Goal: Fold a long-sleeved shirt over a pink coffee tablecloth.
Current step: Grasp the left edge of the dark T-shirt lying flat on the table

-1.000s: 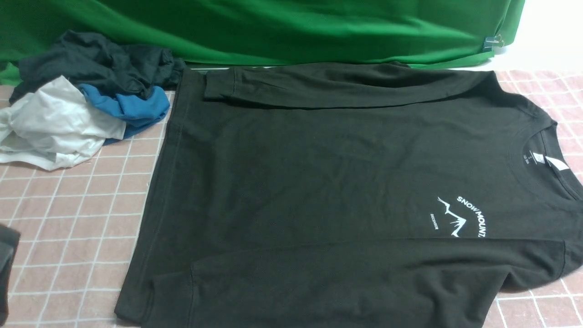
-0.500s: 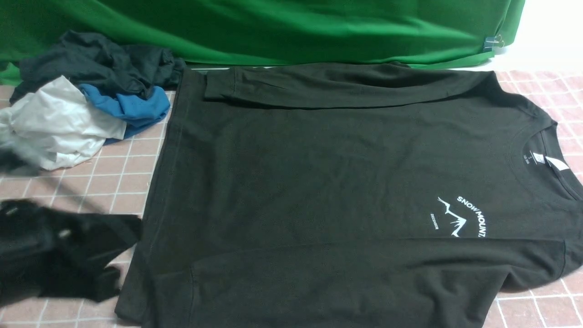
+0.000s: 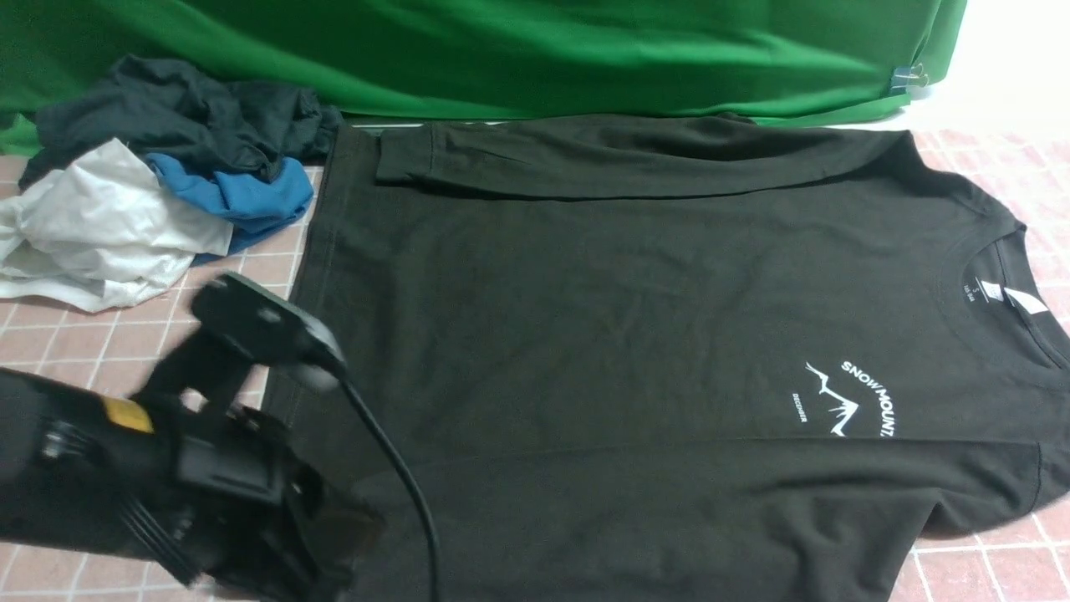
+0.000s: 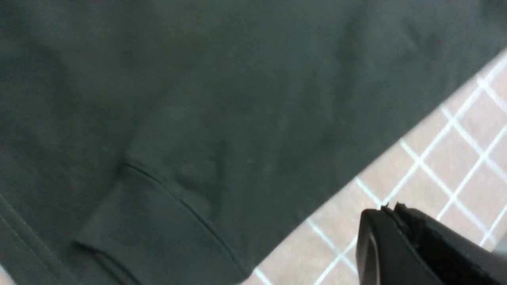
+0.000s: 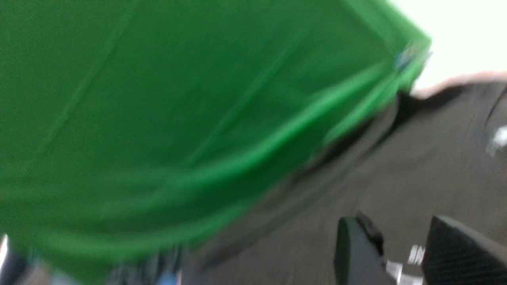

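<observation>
- Black long-sleeved shirt (image 3: 635, 318), one only, lies flat and face up across the middle of the front view, with its collar toward 3 o'clock and its hem toward 9 o'clock.
- Both sleeves are folded in over the body, one along the 12 o'clock edge and one along the 6 o'clock edge, with the cuffs toward 9 o'clock.
- One white mountain logo (image 3: 844, 397) with "SNOW MOUNT" lettering sits on the chest at about 4 o'clock, and one white neck tag (image 3: 1024, 301) shows inside the collar.
- Under the shirt spreads one pink coffee tablecloth (image 3: 125, 351), dusty pink with thin white lines forming squares. It is bare at 9 o'clock and at the 2 and 5 o'clock corners.
- At 7 o'clock the left gripper (image 4: 392, 209) has its claw pressed together on nothing. In its wrist view the tips are over bare tablecloth, just beside the near sleeve.
- One black cable (image 3: 401, 477) runs from that wrist across the shirt.
- Outside the front view, the right gripper (image 5: 400, 241) shows in its blurred wrist view with the claw spread and the shirt visible through the gap. It pinches nothing.
- One heap of garments (image 3: 167, 184), black, blue and white, sits at 10 o'clock just beside the hem.
- One green backdrop (image 3: 501, 50) hangs at 12 o'clock, with one clip (image 3: 907, 79) at its 1 o'clock end.
</observation>
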Controlling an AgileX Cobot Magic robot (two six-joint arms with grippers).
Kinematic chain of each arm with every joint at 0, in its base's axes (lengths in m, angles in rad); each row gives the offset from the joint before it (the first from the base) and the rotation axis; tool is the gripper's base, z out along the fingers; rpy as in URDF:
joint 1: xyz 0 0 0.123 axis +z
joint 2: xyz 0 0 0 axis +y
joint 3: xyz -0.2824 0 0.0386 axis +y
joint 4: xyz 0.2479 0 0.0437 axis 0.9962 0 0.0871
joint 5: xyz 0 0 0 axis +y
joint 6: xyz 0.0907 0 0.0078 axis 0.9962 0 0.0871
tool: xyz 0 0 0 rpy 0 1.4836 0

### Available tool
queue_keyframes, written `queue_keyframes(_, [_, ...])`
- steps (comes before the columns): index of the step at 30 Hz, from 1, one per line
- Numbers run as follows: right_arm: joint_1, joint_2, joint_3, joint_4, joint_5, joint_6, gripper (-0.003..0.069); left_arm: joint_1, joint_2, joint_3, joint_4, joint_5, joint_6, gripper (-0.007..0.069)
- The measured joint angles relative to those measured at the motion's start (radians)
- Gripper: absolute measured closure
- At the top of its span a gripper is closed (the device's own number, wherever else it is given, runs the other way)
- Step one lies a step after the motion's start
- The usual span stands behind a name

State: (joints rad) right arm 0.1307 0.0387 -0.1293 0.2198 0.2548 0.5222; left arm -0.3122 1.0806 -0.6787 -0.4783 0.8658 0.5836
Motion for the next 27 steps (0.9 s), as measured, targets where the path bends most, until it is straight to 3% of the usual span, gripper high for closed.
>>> queue_keyframes(1, [0.014,0.012,-0.013,0.000,0.014,-0.011,0.0422,0.000,0.007,-0.004,0.006,0.000,-0.007,0.0605])
queue_keyframes(5, [0.181,0.184,-0.313,-0.001,0.342,-0.293,0.0422,0.070,0.116,-0.045,0.088,-0.001,-0.075,0.0605])
queue_keyframes(10, [0.356,0.376,-0.559,-0.030,0.653,-0.457,0.0421,0.195,0.267,-0.052,0.079,-0.032,-0.048,0.0591])
queue_keyframes(12, [0.387,0.399,-0.580,-0.038,0.681,-0.466,0.0421,0.205,0.293,-0.052,0.073,-0.048,-0.024,0.0578])
queue_keyframes(16, [0.454,0.433,-0.605,-0.048,0.677,-0.482,0.0421,0.215,0.382,-0.052,0.064,-0.096,0.035,0.0477])
queue_keyframes(21, [0.487,0.443,-0.608,-0.051,0.634,-0.509,0.0421,0.216,0.454,-0.052,0.135,-0.190,0.044,0.0307])
queue_keyframes(27, [0.488,0.443,-0.609,-0.053,0.626,-0.536,0.0421,0.216,0.494,-0.052,0.144,-0.262,0.047,0.0252])
